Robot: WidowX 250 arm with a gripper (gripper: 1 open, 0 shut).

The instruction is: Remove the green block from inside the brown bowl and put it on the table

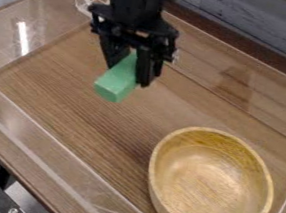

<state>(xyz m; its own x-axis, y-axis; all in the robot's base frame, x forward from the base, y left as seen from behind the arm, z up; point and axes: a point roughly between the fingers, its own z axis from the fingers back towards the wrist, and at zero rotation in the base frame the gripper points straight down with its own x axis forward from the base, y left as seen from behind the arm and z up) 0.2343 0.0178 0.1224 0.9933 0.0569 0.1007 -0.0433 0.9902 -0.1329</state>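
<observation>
The green block [118, 79] hangs tilted in the air over the left-middle of the table [65, 107], its lower end close to the wood. My black gripper [129, 64] points straight down and is shut on the green block's upper part. The brown bowl [211, 185] stands at the front right, well apart from the gripper, and nothing lies inside it. Whether the block's lower tip touches the table I cannot tell.
Low clear plastic walls [26, 137] edge the table on the left and front. A small clear folded plastic piece [83, 1] stands at the back left corner. Grey planks [267, 21] run behind the table.
</observation>
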